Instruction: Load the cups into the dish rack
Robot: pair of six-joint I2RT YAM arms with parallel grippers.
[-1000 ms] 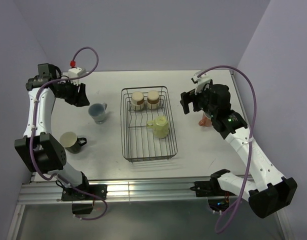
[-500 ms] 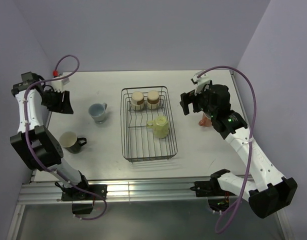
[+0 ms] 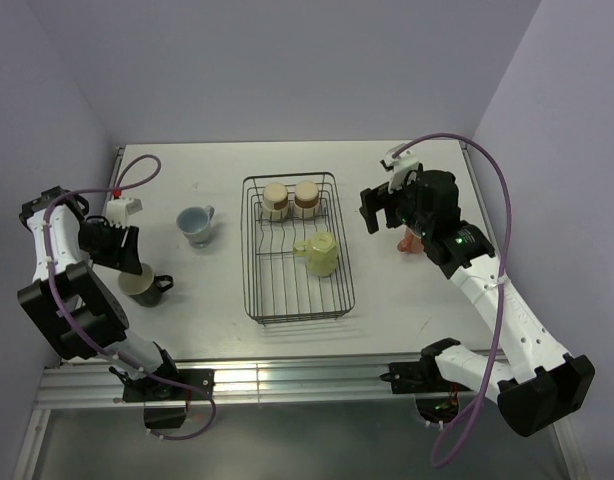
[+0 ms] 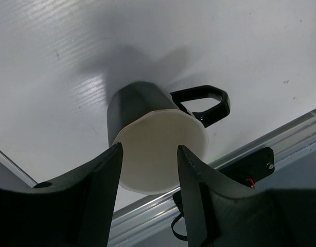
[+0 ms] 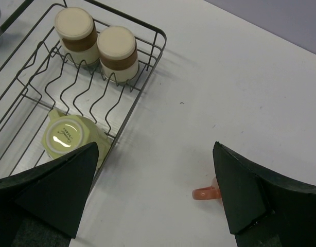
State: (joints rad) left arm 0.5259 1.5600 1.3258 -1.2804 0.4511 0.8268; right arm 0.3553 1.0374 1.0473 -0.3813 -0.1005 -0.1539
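My left gripper (image 4: 149,154) hangs half spread over the black mug (image 4: 142,108), its rim partly hidden. My right gripper (image 5: 155,149) gapes wide, empty. Only the salmon mug (image 5: 207,193) handle shows. 2 tumblers (image 5: 117,51) and the yellow mug (image 5: 68,136) sit in the dish rack (image 3: 287,285).

Table (image 3: 217,325): rack (image 3: 250,250) at centre, long side running near to far.

In the rack, far end: left tumbler (image 3: 275,199) and right tumbler (image 3: 306,197), side by side and touching or nearly so. Nearer, against the rack's right wall: rack mug (image 3: 320,255), bottom up.

Left of the rack, on the table: far-left mug (image 3: 195,224), well apart from the rack. Nearer and further left: near-left mug (image 4: 147,113), handle towards the rack, with the left gripper (image 4: 147,154) directly over it.

Right of the rack: right-hand mug (image 5: 207,193), mostly hidden behind the arm. The right gripper (image 5: 155,149) hangs above the table between the rack and this mug.
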